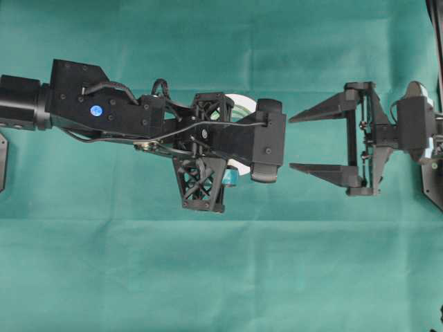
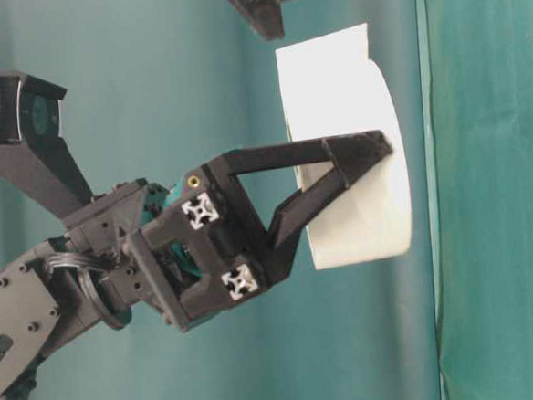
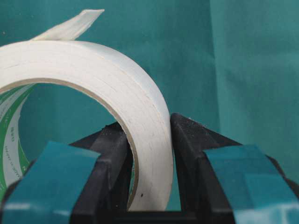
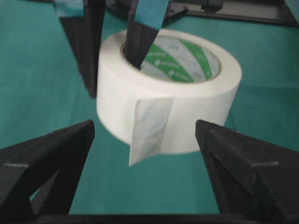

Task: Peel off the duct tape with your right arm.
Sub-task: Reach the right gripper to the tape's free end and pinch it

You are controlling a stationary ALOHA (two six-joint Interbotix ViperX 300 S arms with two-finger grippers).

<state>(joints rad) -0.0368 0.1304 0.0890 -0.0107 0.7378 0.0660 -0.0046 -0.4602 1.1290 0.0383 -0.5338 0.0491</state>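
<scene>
Tape point(image 4: 168, 93): roll held off the worktop point(image 1: 208, 277), wall pinched by left pincer point(image 3: 149, 154), one finger inside the core.
Tab point(image 4: 149, 128): loose, facing right pincer point(image 1: 301, 143).
Right pincer: released wide, just short of tape, not touching.

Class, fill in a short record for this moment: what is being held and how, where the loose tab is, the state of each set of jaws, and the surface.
Held object: duct tape, roll wall pinched, one finger inside the core
Holder: left gripper, jaws shut on the roll
Loose tab: sticks out from the roll, faces the right gripper
Right gripper: jaws open, apart from the roll
Surface: green cloth
</scene>
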